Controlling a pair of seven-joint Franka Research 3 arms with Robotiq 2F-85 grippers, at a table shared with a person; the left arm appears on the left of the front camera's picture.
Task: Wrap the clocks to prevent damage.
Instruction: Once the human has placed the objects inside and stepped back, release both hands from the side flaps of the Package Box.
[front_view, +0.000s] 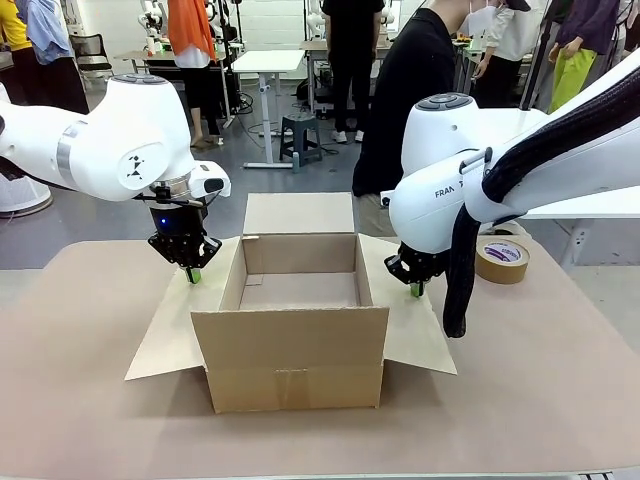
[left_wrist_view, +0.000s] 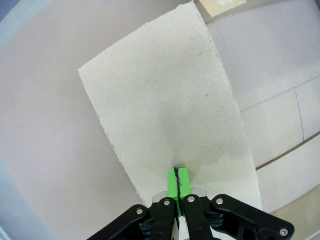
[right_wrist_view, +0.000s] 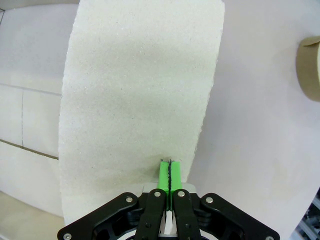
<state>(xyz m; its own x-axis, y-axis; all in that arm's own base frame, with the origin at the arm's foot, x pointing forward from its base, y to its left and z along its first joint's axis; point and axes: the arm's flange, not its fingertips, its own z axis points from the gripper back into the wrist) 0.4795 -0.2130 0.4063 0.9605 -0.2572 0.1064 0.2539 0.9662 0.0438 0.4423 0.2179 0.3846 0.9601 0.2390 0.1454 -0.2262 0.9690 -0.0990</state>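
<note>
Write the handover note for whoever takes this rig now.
Left gripper: shut, holding nothing, tip at the left flap of the cardboard box.
Right gripper: shut, holding nothing, tip at the right flap.
Box: mid-table, all flaps open; tape roll to its right.
Done: box opened out.
Left: wrapping the clocks, likely packing and taping.

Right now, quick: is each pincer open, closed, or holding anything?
Left pincer: closed, holding nothing, tip at the box's left flap.
Right pincer: closed, holding nothing, tip at the right flap.
</note>
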